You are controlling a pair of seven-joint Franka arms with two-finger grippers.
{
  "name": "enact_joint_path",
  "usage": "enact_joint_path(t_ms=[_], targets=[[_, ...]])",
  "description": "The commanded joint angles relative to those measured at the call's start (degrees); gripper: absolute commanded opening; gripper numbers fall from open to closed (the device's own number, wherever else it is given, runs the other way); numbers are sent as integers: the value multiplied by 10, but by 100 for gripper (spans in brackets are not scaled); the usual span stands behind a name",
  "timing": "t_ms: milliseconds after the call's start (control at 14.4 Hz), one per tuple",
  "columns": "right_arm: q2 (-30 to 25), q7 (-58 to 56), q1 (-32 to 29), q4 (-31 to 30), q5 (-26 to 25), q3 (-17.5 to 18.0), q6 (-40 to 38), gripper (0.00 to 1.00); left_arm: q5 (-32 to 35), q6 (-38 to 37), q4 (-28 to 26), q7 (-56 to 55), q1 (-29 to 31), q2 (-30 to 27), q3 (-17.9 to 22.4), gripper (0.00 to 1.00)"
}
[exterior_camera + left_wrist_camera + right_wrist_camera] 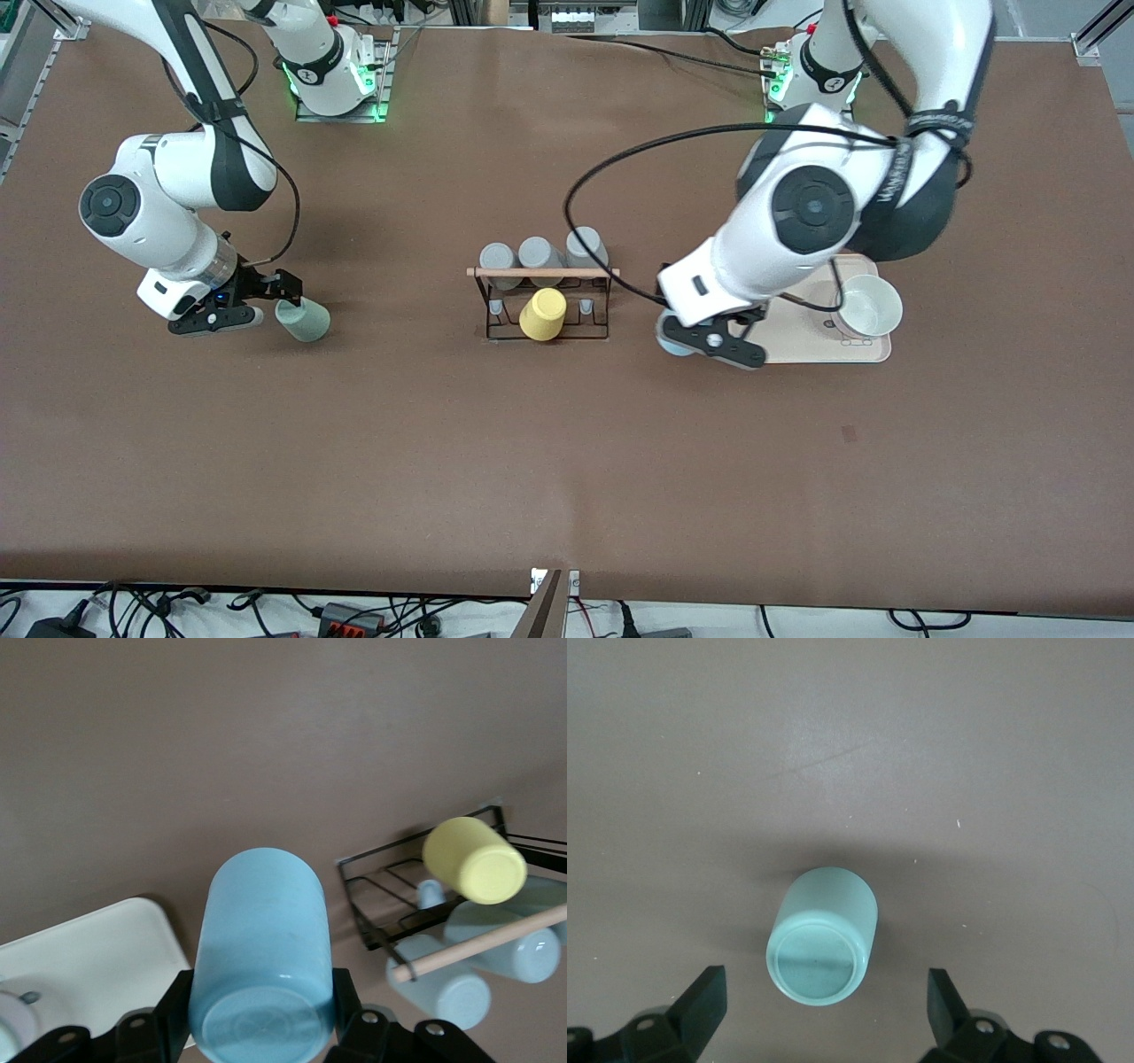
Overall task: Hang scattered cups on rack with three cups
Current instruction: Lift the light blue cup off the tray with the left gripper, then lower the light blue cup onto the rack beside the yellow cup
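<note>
The right end effector [266, 301] sits low over the counter [567, 461] toward the right arm's end, its fingers [700, 1001] spread wide apart with nothing between them. The green cup [303, 319] stands upside down on the counter, just beside that end effector; in the right wrist view the green cup [824, 935] lies between the two spread fingers without touching either.

The left end effector [700, 341] is over the counter between the rack [547, 306] and the cream tray [824, 341], at the tray's edge. Its fingers [173, 1010] are clamped on the blue cup [261, 966], which is held with its base toward the wrist camera. From the front only a sliver of the blue cup [671, 344] shows under the arm.

The rack stands at the middle of the counter, a black wire frame with a wooden rod [542, 272] across its top. A yellow cup [542, 314] hangs tilted on its side nearer the front camera, and three grey cups [539, 255] hang in a row on the side toward the robots' bases. A white bowl [870, 306] sits on the cream tray toward the left arm's end.
</note>
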Motion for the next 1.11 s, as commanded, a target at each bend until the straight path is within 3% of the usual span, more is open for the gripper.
enact_joint_path(t_ms=[0, 417, 1042], targets=[[22, -2, -5, 2, 4, 1, 22, 100, -18, -14, 85, -45, -30, 64, 5, 32], [56, -1, -1, 2, 3, 1, 55, 100, -17, 14, 100, -131, -73, 103, 6, 32], [72, -1, 2, -1, 3, 2, 54, 100, -17, 16, 94, -141, -94, 120, 6, 32]])
